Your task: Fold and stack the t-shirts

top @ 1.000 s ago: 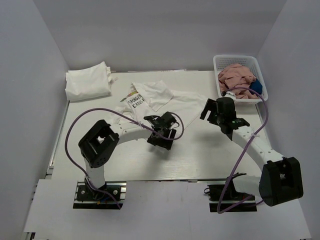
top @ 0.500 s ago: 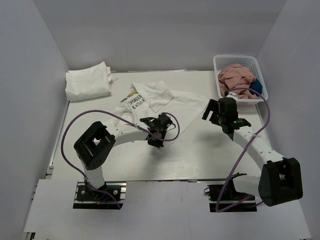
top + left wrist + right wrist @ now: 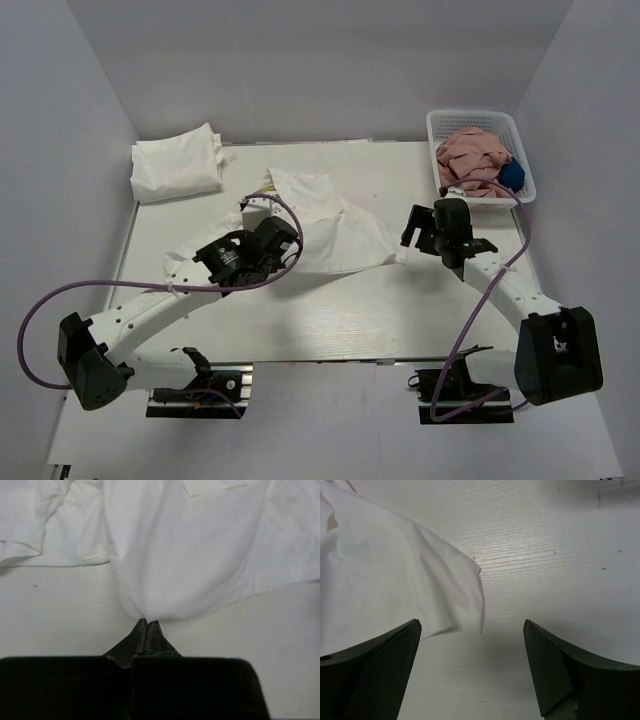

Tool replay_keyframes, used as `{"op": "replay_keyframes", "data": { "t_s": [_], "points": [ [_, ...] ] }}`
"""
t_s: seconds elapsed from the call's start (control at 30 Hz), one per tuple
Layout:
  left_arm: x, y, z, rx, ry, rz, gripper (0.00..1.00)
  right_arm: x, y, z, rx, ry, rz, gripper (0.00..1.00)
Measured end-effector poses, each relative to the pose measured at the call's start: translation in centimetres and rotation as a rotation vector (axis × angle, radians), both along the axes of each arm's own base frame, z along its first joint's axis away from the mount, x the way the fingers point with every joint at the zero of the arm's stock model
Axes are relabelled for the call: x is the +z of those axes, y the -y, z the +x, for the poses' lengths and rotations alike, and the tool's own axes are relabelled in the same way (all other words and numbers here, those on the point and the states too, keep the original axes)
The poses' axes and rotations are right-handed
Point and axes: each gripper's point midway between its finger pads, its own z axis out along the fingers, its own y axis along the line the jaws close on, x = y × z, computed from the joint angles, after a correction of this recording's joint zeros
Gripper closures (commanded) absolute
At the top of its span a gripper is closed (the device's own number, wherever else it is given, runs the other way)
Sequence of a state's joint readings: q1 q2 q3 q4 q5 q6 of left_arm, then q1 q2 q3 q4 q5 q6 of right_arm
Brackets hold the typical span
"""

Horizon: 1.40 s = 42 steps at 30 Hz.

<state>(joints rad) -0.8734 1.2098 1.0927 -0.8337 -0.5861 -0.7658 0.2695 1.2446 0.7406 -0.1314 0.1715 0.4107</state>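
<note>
A rumpled white t-shirt point(image 3: 345, 238) lies mid-counter point(image 3: 400, 310), its edge pinched in the closed left tool point(image 3: 146, 625). The right tool point(image 3: 471, 626) gapes beside its corner. A folded t-shirt point(image 3: 177, 167) sits back-left.

We note the white t-shirt point(image 3: 345, 232), the white folded bundle point(image 3: 177, 166), a white basket point(image 3: 472, 114) holding pink cloth point(image 3: 475, 152) and a blue item point(image 3: 513, 174), all on a white worktop point(image 3: 380, 310).

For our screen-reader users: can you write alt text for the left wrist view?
The left hand is shut on a bunched edge of a white t-shirt, which spreads away over the white table.
</note>
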Motion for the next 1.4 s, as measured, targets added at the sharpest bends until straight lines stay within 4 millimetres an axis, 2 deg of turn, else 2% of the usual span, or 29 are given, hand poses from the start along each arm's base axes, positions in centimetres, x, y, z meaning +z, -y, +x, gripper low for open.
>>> {"op": "replay_keyframes", "data": {
  "t_s": [0.03,0.23,0.33,0.5,0.67,0.7,0.8,0.83,0.87,1.03,1.1,1.17,1.2,1.27,1.4],
  "points": [
    [-0.1,-0.9,-0.2,0.035,-0.002,0.017,1.00,-0.4,-0.1,-0.2,0.008,-0.015,-0.003,0.14],
    [-1.0,-2.8,-0.7,0.107,-0.011,0.070,1.00,-3.4,-0.5,-2.5,0.064,-0.132,-0.002,0.19],
    [-0.8,-3.3,-0.6,0.130,0.001,0.083,1.00,-5.5,-1.2,-3.9,0.097,-0.203,0.022,0.29],
    [-0.5,-3.6,-0.5,0.144,0.018,0.081,1.00,-8.5,-2.9,-5.6,0.163,-0.324,0.080,0.29],
    [-0.5,-3.8,-0.6,0.148,0.024,0.072,1.00,-8.2,-5.1,-4.9,0.222,-0.302,0.151,0.31],
    [-0.6,-3.8,-0.7,0.148,0.023,0.074,1.00,-8.1,-5.6,-4.8,0.233,-0.295,0.167,0.34],
    [-0.6,-3.8,-0.7,0.149,0.023,0.072,1.00,-8.5,-6.7,-4.6,0.261,-0.300,0.194,0.65],
    [-0.6,-3.9,-0.7,0.149,0.023,0.072,1.00,-8.7,-6.9,-4.6,0.264,-0.306,0.198,0.88],
    [-0.6,-3.9,-0.7,0.149,0.023,0.071,1.00,-8.8,-7.3,-4.6,0.275,-0.312,0.212,1.00],
    [0.0,-4.3,-0.5,0.165,0.047,0.079,1.00,-9.0,-7.5,-4.9,0.268,-0.337,0.214,1.00],
    [1.0,-4.4,-0.1,0.181,0.074,0.078,1.00,-8.3,-7.1,-4.7,0.259,-0.325,0.187,1.00],
    [2.5,-4.5,0.4,0.200,0.117,0.059,1.00,-6.2,-6.7,-3.8,0.245,-0.268,0.160,1.00],
    [3.4,-4.5,0.7,0.209,0.142,0.047,1.00,-4.5,-6.4,-3.1,0.235,-0.219,0.147,1.00],
    [5.5,-4.8,1.1,0.227,0.201,0.015,1.00,-0.1,-5.9,-1.3,0.213,-0.082,0.128,1.00],
    [10.4,-5.7,1.6,0.254,0.329,-0.052,1.00,11.1,-4.5,1.3,0.151,0.224,0.107,1.00]
  ]
}}
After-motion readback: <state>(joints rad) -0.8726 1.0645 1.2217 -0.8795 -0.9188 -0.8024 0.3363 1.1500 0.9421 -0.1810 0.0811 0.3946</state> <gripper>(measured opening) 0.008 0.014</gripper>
